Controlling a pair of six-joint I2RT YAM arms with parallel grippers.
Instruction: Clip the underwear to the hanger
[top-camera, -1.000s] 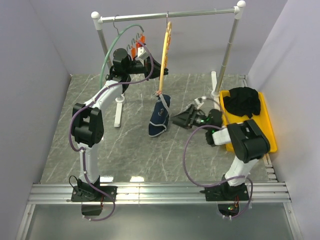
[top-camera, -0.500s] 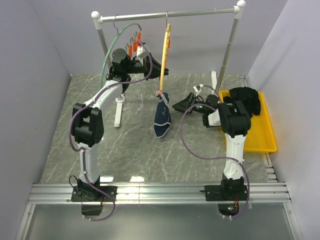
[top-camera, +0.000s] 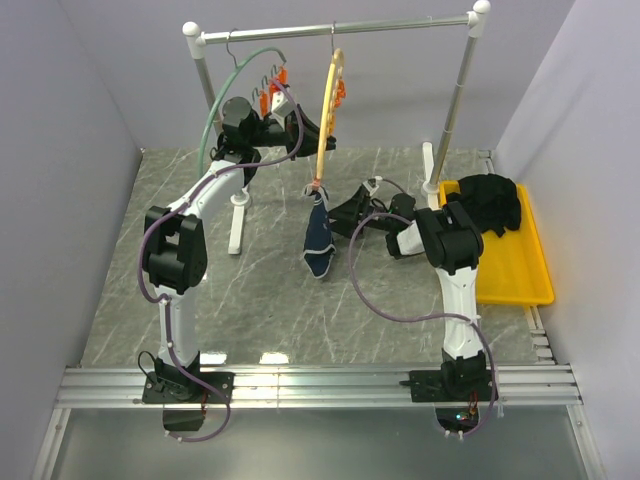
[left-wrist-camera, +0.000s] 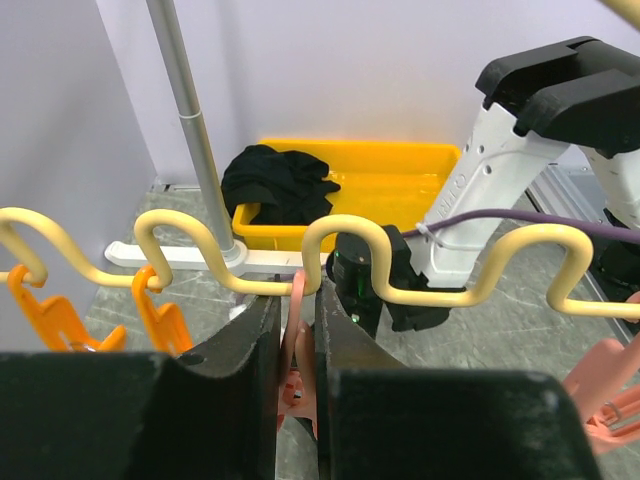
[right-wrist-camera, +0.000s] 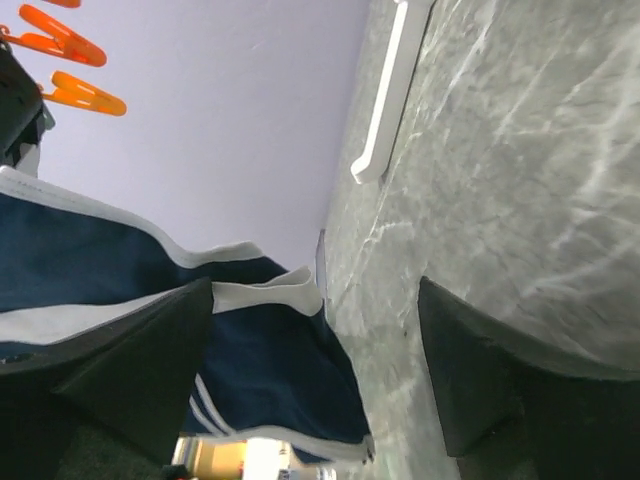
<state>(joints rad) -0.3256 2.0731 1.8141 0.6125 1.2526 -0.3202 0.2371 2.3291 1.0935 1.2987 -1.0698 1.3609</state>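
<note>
Holding black clothes (top-camera: 483, 203): yellow tray (top-camera: 520, 282). Left fingers (left-wrist-camera: 240, 365) pinch clip (left-wrist-camera: 297, 345); right fingers (right-wrist-camera: 130, 350) spread beside underwear (right-wrist-camera: 265, 350).

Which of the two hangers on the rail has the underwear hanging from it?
The yellow hanger, to the right of the green one; the navy underwear hangs from its lower end.

Bare tabletop (top-camera: 260, 300) lies open near and left of the hanging underwear (top-camera: 318, 238), as far as the rack foot (top-camera: 237, 225). On its right the right gripper (right-wrist-camera: 315, 290) takes up the room, jaws spread wide with only the cloth's edge and air between them. Farther right the tray (top-camera: 515, 275) and rack post (top-camera: 455, 100) shut off that side. Up at the hanger (top-camera: 326, 110) the left gripper (left-wrist-camera: 297, 345) fills the middle, jaws pinched on one clip (left-wrist-camera: 297, 295); the green hanger (top-camera: 215, 110) crowds in just to its left.
</note>
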